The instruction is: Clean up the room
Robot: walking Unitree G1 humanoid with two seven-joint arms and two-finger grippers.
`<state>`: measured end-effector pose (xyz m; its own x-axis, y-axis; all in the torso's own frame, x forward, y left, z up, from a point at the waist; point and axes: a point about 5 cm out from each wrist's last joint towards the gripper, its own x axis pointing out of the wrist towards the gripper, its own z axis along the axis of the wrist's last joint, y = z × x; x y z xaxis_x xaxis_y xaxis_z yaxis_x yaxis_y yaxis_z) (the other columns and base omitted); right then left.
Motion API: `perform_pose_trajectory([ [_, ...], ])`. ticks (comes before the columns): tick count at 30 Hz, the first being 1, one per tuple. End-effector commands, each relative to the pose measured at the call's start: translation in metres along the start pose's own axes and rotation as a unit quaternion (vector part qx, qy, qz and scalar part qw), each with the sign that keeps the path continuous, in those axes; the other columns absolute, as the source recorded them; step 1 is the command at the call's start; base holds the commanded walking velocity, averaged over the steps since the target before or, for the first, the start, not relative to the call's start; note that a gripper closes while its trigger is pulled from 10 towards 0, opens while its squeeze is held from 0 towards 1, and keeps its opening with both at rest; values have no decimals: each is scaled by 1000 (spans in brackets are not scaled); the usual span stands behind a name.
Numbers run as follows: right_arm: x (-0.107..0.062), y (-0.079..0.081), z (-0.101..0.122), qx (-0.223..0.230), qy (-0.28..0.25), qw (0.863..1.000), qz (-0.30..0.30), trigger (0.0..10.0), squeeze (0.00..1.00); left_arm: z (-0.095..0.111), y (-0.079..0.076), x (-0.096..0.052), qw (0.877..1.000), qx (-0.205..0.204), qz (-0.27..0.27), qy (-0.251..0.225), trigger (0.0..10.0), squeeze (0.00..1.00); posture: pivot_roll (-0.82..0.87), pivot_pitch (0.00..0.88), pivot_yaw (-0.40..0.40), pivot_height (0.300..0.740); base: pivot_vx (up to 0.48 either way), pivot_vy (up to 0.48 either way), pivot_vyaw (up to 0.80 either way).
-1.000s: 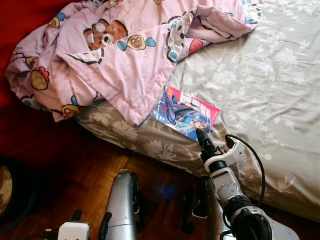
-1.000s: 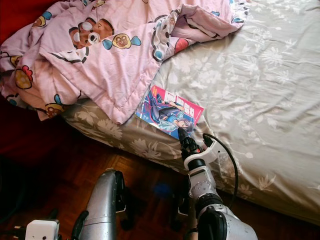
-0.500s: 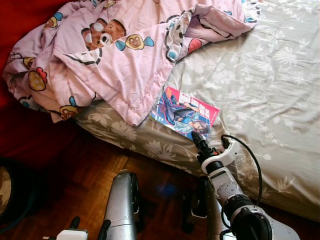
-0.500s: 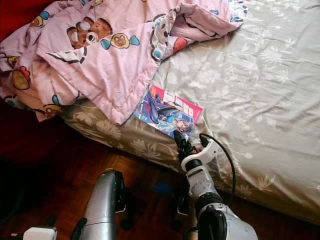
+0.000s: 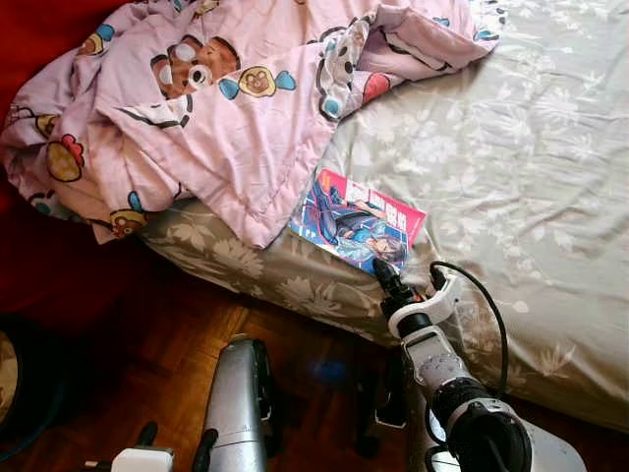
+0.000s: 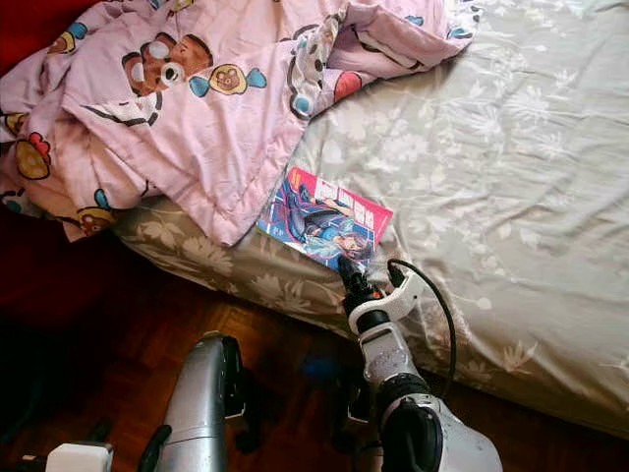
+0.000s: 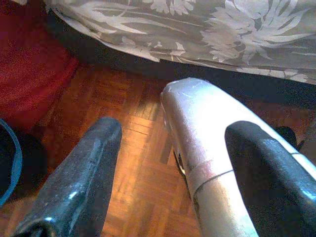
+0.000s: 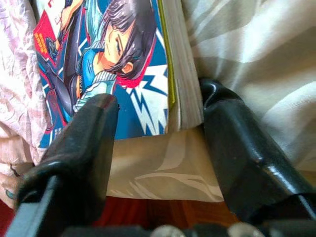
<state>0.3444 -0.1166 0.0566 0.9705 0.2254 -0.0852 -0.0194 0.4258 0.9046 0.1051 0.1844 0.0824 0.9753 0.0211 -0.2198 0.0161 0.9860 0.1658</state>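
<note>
Colourful paperback comic book (image 5: 358, 218) lay flat near edge of grey floral-sheeted bed (image 5: 511, 177), just beside crumpled pink cartoon-print blanket (image 5: 216, 108). Right gripper (image 8: 155, 143) spread wide, straddling book's near corner. Left gripper (image 7: 173, 163) spread apart above parquet floor (image 7: 143, 168).

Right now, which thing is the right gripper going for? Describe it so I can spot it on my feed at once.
Find the bed with the grey floral sheet, then the rumpled pink cartoon blanket at its corner. Just right of the blanket's tip, near the mattress edge, lies a comic book, with the open right gripper at its near corner. Its glossy blue-and-red illustrated cover sets it apart from the bedding.
</note>
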Motion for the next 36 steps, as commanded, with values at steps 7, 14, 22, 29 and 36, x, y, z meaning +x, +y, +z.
perform_pose_trajectory([
  [7,-12,-20,6,17,-37,999,-35,0,0,-14,2,8,1000,9,-2,20,10000,0,310,458,47,589,0,0,0],
  [14,-16,-25,19,-2,-66,997,-39,0,0,-22,5,31,1000,11,4,10,10000,0,279,383,22,589,0,0,0],
  [22,-27,-34,27,-17,-102,994,-30,0,0,-28,11,68,1000,13,14,-6,10000,0,205,272,-20,589,0,0,0],
  [29,-52,-59,28,-10,-131,990,-56,0,0,-28,9,96,1000,13,6,-19,10000,0,143,204,-13,589,0,0,0],
  [36,-51,-55,29,-133,-96,985,-62,10000,0,-26,22,113,999,-12,35,-31,10000,0,122,163,-12,589,0,0,0],
])
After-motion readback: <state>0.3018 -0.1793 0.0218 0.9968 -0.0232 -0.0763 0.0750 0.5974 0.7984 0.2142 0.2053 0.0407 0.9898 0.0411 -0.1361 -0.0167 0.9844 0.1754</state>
